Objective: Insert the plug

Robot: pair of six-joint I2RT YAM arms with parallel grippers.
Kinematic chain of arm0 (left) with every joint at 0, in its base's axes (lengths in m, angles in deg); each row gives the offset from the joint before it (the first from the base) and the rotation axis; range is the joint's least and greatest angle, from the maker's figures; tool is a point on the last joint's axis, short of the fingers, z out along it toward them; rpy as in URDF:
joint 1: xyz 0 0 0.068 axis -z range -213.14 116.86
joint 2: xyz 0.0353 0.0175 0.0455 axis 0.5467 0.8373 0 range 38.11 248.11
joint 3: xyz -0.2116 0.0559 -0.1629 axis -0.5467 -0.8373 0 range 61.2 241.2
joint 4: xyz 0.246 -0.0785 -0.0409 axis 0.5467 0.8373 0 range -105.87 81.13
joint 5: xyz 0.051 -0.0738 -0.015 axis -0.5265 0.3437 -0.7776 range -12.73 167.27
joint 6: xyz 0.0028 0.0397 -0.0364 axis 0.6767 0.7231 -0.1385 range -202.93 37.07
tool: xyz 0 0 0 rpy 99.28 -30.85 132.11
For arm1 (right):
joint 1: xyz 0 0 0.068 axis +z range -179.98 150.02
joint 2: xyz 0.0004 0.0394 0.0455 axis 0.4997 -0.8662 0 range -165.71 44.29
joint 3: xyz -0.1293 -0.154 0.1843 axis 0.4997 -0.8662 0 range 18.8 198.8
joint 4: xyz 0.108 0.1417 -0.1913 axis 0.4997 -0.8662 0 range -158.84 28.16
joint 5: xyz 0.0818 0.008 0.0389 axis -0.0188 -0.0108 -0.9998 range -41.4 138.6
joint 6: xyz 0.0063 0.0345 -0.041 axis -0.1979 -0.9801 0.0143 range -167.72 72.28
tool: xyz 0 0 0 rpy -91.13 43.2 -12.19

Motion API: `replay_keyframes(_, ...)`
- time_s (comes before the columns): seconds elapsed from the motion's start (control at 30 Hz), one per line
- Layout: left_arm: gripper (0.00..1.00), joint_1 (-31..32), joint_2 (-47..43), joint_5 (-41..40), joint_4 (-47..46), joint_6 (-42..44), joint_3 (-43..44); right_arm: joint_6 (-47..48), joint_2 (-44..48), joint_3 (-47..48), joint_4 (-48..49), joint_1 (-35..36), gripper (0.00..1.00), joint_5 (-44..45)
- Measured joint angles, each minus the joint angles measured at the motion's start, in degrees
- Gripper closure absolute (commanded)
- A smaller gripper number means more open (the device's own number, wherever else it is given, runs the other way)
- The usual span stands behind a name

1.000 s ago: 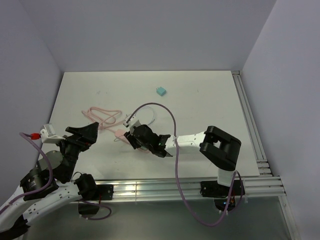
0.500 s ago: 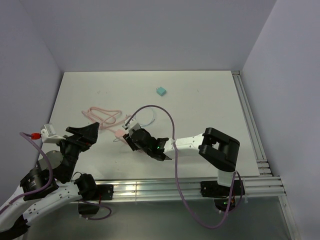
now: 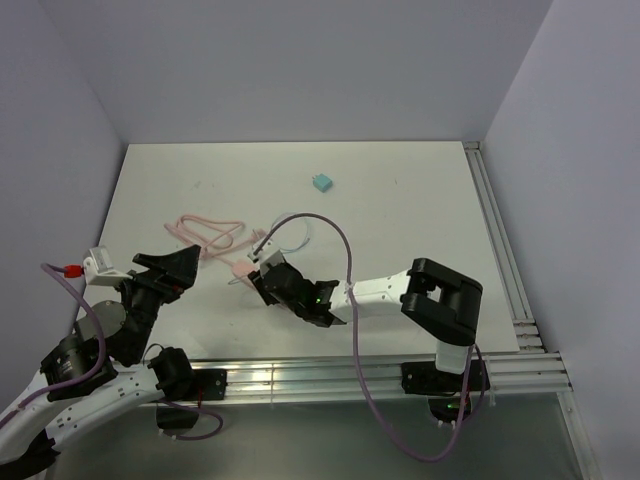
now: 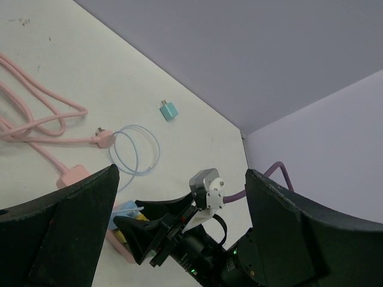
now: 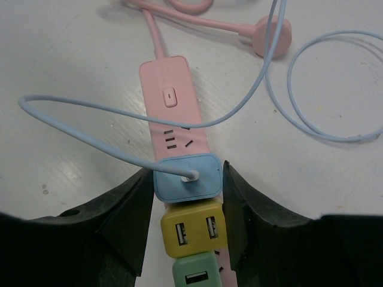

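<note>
Nearest, at the near left corner of the table (image 3: 400,200): left gripper (image 3: 178,268), raised above the surface. Fingers spread wide, aimed inward toward the middle of the table, well apart from the cords.

Further in, near the middle of the front half: right gripper (image 5: 187,182), low over the surface, reaching leftward. Closed narrow on the blue plug (image 5: 187,164), one black finger (image 5: 128,215) pressed against its left flank and the other (image 5: 251,209) against its right flank.

Blue plug sitting on the face of the pink power strip (image 5: 170,113), with a few open slots and the switch button showing just beyond it. Cannot tell whether pushed fully home. Just behind it on the same strip, toward the wrist: a yellow adapter (image 5: 194,226) with two USB ports, touching the plug's edge. Then a green adapter (image 5: 194,272), cut off by the frame edge.

Out of the plug's face: a light blue cable (image 5: 289,81), arcing left, back across the strip, then away into a flat ring on the table to the right.

Beyond the strip's far end: pink cord (image 3: 205,225) in loose loops, ending in a round pink plug (image 5: 272,36) lying on the table beside the blue ring.

Farthest, toward the back wall and well apart from everything else: a small teal block (image 3: 321,183) on the white surface.
</note>
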Motion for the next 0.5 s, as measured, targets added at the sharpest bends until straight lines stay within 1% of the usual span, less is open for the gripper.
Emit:
replay_keyframes(0.1, 0.08, 0.0, -0.02, 0.0, -0.02, -0.22, 0.0, 0.02, 0.26, 1.86, -3.52, 0.68, 0.85, 1.11)
replay_keyframes(0.13, 0.08, 0.0, 0.0, 0.0, 0.0, -0.28, 0.0, 0.07, 0.17, 3.06, -5.68, 0.83, 0.75, 1.27)
replay_keyframes(0.17, 0.08, 0.0, -0.02, 0.0, 0.0, -0.31, 0.0, 0.15, 0.0, 4.87, -8.96, 0.96, 0.7, 1.29)
replay_keyframes(0.2, 0.08, 0.0, -0.02, 0.0, 0.0, -0.33, 0.0, 0.22, -0.04, 5.55, -10.1, 1.03, 0.64, 1.27)
replay_keyframes(0.23, 0.08, 0.0, -0.02, 0.0, 0.04, -0.33, 0.0, 0.42, -0.17, 6.71, -12.24, 1.05, 0.54, 1.07)
replay_keyframes(0.3, 0.08, 0.0, -0.02, -0.02, 0.24, -0.48, 0.0, 0.83, -0.35, 8.44, -15.32, 1.07, 0.47, 0.74)
replay_keyframes(0.33, 0.08, 0.0, -0.02, -0.02, 0.26, -0.52, 0.0, 1.05, -0.37, 9.07, -16.55, 1.05, 0.41, 0.48)
replay_keyframes(0.4, 0.07, 0.0, -0.02, -0.04, 0.28, -0.57, 0.0, 1.55, -0.37, 10.54, -19.78, 0.98, 0.34, -0.35)
replay_keyframes(0.43, 0.08, 0.0, -0.02, -0.04, 0.28, -0.55, 0.0, 2.03, -0.37, 11.02, -21.4, 0.85, 0.24, -0.63)
replay_keyframes(0.5, 0.07, 0.0, -0.04, -0.04, 0.26, -0.55, 0.0, 2.84, -0.37, 11.69, -24.3, 0.59, 0.21, -1.31)
